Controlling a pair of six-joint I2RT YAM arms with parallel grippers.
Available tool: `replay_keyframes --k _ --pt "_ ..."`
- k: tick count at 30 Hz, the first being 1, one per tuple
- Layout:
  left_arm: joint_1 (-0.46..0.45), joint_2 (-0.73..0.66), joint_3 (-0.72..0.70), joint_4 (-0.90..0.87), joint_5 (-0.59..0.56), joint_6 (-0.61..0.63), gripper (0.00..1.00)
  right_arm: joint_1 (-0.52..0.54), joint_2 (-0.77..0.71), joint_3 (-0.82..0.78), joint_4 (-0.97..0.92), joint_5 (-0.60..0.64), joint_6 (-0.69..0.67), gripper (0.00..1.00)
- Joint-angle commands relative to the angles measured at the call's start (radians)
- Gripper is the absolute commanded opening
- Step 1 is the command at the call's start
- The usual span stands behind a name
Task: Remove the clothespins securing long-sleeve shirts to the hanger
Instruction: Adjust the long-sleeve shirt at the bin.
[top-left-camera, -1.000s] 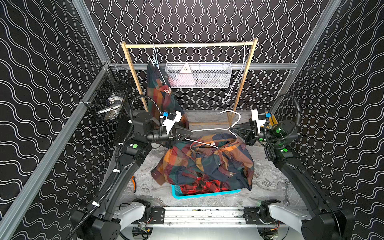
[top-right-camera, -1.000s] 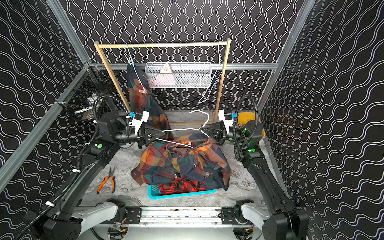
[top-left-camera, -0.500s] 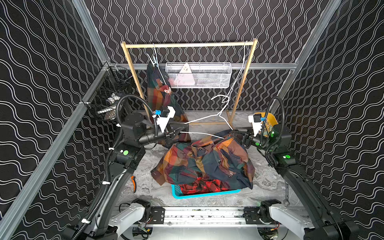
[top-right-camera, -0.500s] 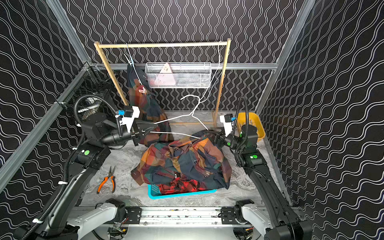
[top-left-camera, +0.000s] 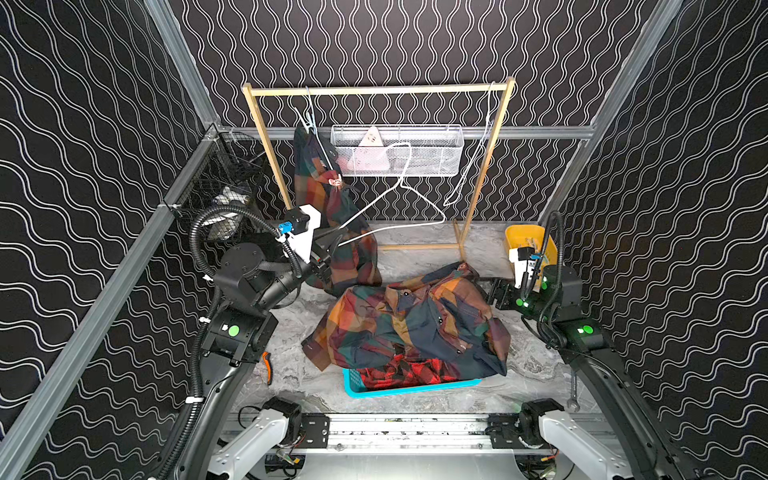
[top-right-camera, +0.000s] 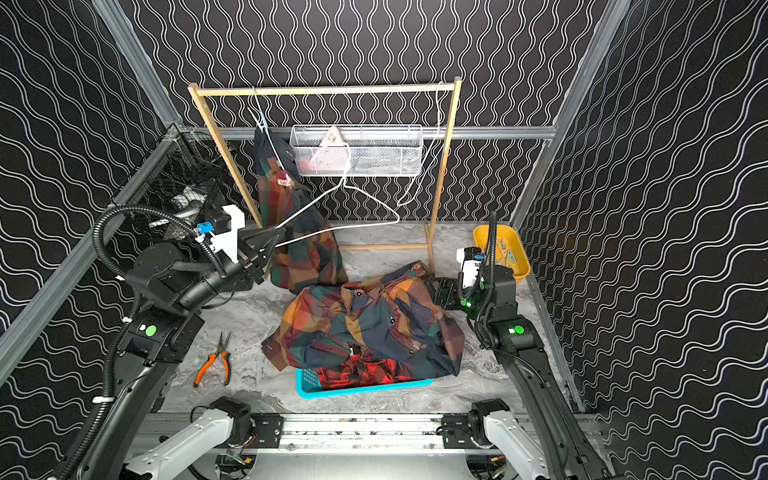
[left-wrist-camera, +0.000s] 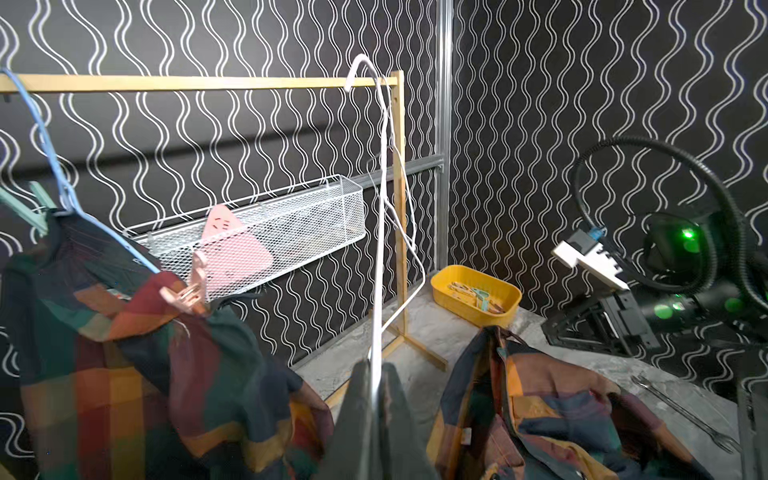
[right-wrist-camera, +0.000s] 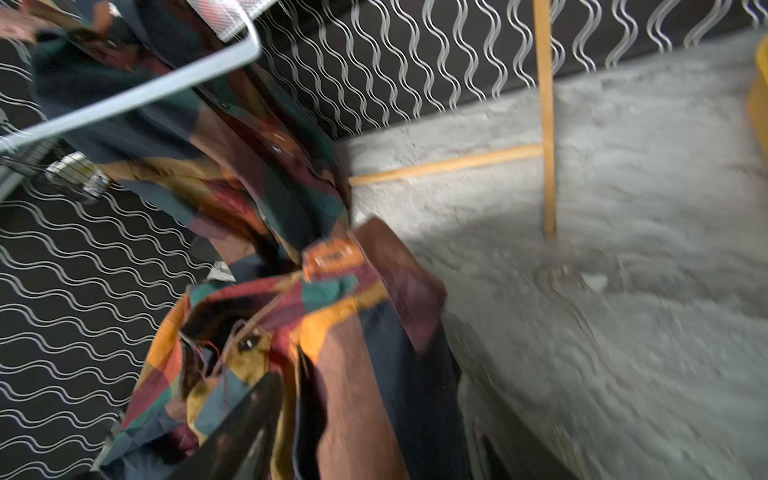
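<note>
So the right gripper (top-left-camera: 494, 293) just opened, plaid shirt (top-left-camera: 415, 328) flopped at 6 o'clock. The left gripper (left-wrist-camera: 375, 370) clamps the bare white hanger (left-wrist-camera: 379, 249). Grabbing the loose shirt next, I reckon.

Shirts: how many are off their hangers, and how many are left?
Two are off: a checked shirt lies over the red-and-black shirt in the teal basket. The left hand holds the bare white hanger. One hanging shirt is left, with a pink clothespin on it.

There are 3 shirts (top-left-camera: 332, 216) (top-left-camera: 415, 320) (top-left-camera: 399, 372), 3 hangers (left-wrist-camera: 381, 208) (left-wrist-camera: 39, 124) (top-left-camera: 478, 145), 2 clipped clothespins (left-wrist-camera: 191, 286) (left-wrist-camera: 25, 208), 1 teal basket (top-left-camera: 415, 388) and 1 yellow bin (left-wrist-camera: 469, 309).
</note>
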Motion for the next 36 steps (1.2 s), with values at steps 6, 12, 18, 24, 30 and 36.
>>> replay_keyframes --k 6,12,18,24,30,36 --pt "0.000 0.007 -0.003 0.113 0.000 -0.053 0.00 0.002 -0.037 -0.165 -0.039 -0.051 0.075 0.76" --pt "0.000 0.009 0.003 0.111 -0.003 -0.057 0.00 0.058 0.050 -0.199 0.198 -0.159 0.104 0.12" --pt "0.001 -0.013 -0.012 0.120 -0.066 -0.059 0.00 0.323 0.141 -0.059 0.241 -0.089 0.078 0.00" --pt "0.001 -0.043 -0.030 0.146 -0.122 -0.066 0.00 0.549 0.243 -0.022 0.297 0.007 0.105 0.00" --pt "0.002 -0.064 -0.045 0.139 -0.176 -0.075 0.00 0.669 0.455 -0.091 0.483 0.046 0.205 0.00" --pt "0.001 -0.079 -0.060 0.128 -0.177 -0.086 0.00 0.685 0.690 -0.152 0.587 0.056 0.298 0.00"
